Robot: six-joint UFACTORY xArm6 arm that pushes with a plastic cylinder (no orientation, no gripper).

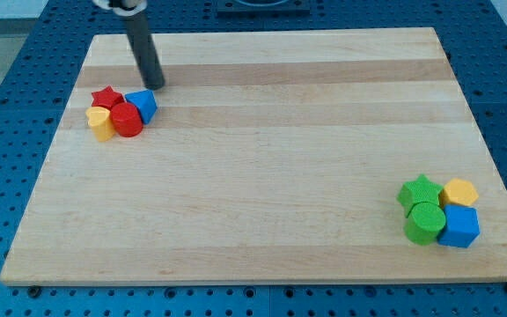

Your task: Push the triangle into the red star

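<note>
My tip (pixel 156 86) has no hand and holds nothing; it rests just behind the blue triangle (pixel 143 105), which sits beside the red star (pixel 106 96) and the red cylinder (pixel 128 120). A short leftward nudge should suffice. The wooden counter (pixel 262 158) lies on blue pegboard (pixel 7 106).

No legible text, label or number on anything here.

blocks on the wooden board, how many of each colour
red: 2, red star block, red cylinder block
blue: 2, blue triangle block, blue cube block
yellow: 2, yellow heart-like block, yellow hexagon block
green: 2, green star block, green cylinder block
total: 8
</note>
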